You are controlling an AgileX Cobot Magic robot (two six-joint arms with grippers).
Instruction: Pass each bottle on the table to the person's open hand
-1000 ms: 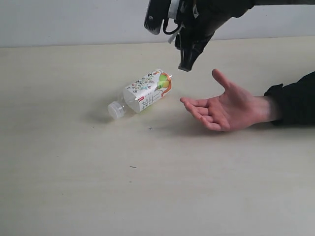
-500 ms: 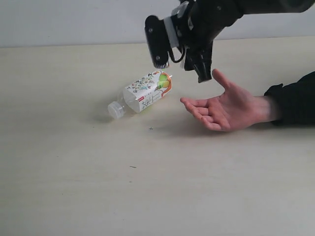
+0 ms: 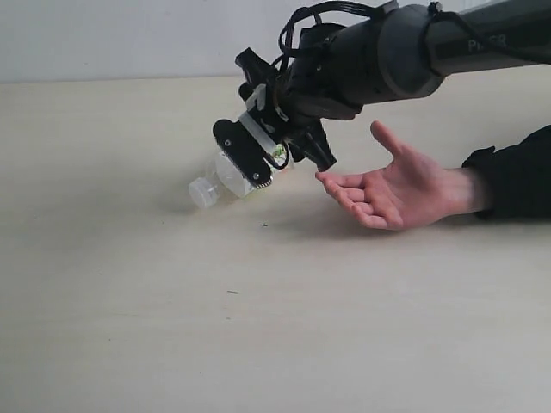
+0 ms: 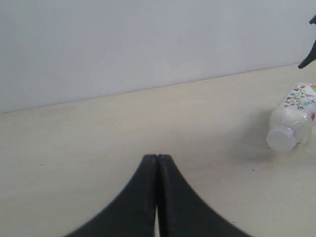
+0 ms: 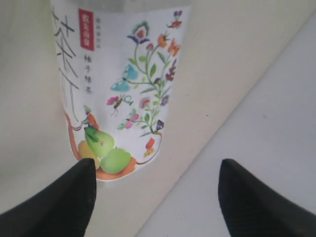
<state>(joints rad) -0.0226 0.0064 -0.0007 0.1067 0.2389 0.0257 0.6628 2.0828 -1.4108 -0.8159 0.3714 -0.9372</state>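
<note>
One bottle [image 3: 225, 176], the floral one with orange trim, lies on its side on the table [image 3: 129, 310], its white cap [image 3: 204, 192] pointing left. My right gripper [image 3: 293, 172] is open and low over the bottle's base end, its fingers not yet around the bottle. In the right wrist view the floral label [image 5: 118, 84] sits just ahead of the open right gripper [image 5: 157, 165], nearer one fingertip [image 5: 81, 185]. The person's open hand [image 3: 392, 194] rests palm up to the right. My left gripper [image 4: 157, 158] is shut and empty, far from the bottle [image 4: 293, 121]. The other bottles are out of view.
The black sleeve [image 3: 512, 181] lies at the table's right edge. A pale wall [image 3: 103, 34] runs behind the table. A few tiny dark specks [image 3: 232, 292] dot the tabletop in front of the bottle.
My right gripper has dropped down and to the left, from above the hand's fingertips to the bottle, and turned. The bottle and the hand have not moved.
</note>
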